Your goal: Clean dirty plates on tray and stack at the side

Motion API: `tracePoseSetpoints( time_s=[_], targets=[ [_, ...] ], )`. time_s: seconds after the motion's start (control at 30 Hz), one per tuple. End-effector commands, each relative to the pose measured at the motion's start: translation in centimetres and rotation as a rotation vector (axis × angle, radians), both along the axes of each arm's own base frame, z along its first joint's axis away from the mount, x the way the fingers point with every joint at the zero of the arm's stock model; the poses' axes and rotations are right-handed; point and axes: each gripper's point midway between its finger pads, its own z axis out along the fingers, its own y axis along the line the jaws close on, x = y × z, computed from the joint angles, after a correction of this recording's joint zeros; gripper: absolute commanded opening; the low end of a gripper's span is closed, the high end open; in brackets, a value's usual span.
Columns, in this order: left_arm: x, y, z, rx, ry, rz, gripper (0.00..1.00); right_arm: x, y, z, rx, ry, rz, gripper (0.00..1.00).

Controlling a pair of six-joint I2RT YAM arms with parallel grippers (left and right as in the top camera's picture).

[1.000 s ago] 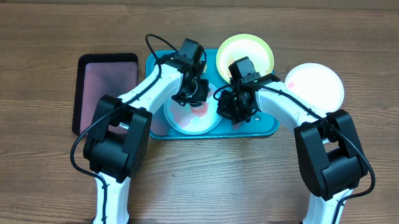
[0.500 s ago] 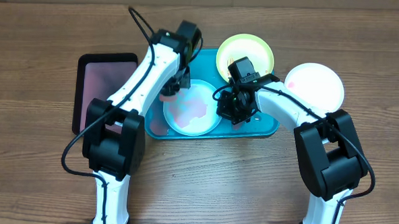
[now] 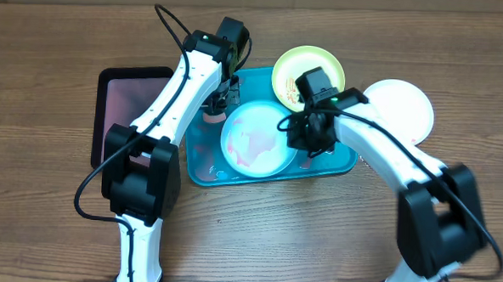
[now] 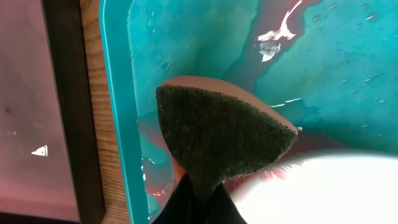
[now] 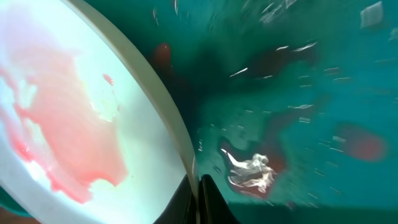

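- Your left pincer point(image 4: 196, 202) is clamped tight on a pink sponge with dark green scouring face point(image 4: 217, 137), over the left end of the large turquoise rectangular plastic tray point(image 3: 201, 166).
- Your right pincer point(image 5: 198, 190) is closed, pinching the rim of the red-smeared pale aqua round plastic plate point(image 3: 256, 139), which sits inside that tray.

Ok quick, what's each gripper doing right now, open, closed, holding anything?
Left gripper: closed on the dark green, pink-backed scouring sponge.
Right gripper: closed on the rim of the red-smeared pale aqua round plastic plate.
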Motion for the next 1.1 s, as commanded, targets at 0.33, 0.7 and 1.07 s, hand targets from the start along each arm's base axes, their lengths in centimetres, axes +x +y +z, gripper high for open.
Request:
tracePoseSetpoints(
  time_s=[0.33, 0.7, 1.07],
  targets=[
    [-0.5, -0.2, -0.9, -0.020, 0.035, -0.007, 0.04, 1.6, -6.8, 8.6, -0.284, -0.311, -0.132, 0.04],
    [-0.4, -0.3, -0.9, -0.028, 0.029, 0.012, 0.04, 2.0, -9.8, 10.8, -0.509, -0.417, -0.174, 0.04],
    [-0.4, -0.3, -0.9, -0.030, 0.029, 0.011, 0.04, -1.0, -8.3, 19.4, -0.951, -0.868, -0.272, 0.04]
  ],
)
